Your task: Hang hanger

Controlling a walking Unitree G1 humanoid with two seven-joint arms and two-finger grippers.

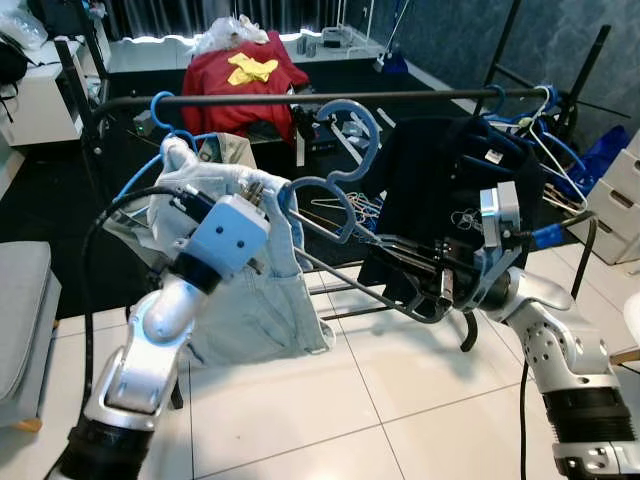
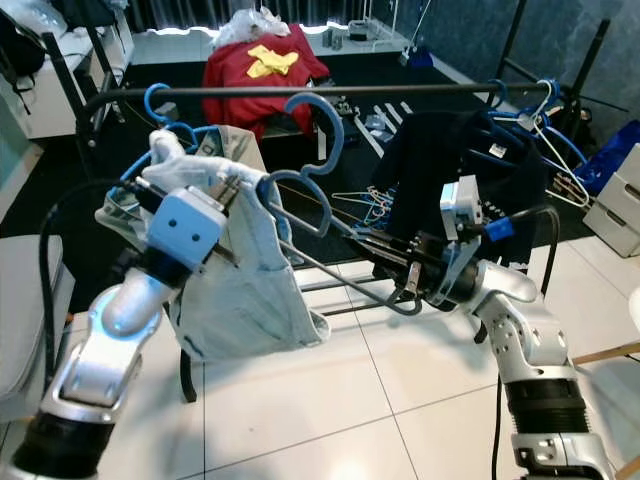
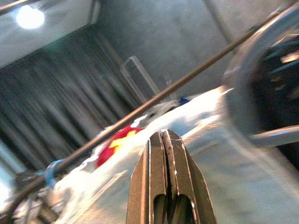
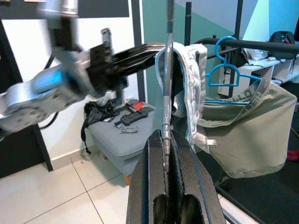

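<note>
The right gripper (image 1: 395,268) is clamping the hanger (image 1: 340,190) by its upper arm, and the left gripper (image 1: 245,193), closed on the garment (image 1: 255,300), is steadying it, keeping the hook raised just below the rail (image 1: 330,97).

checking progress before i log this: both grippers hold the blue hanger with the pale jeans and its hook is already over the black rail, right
Not quite. The hanger's hook is not over the black rail yet; in the left eye view it hangs in front of and below it. The rest holds only in part: the right gripper grips the blue hanger carrying the pale jeans, but the left gripper is closed on the jeans.
</note>
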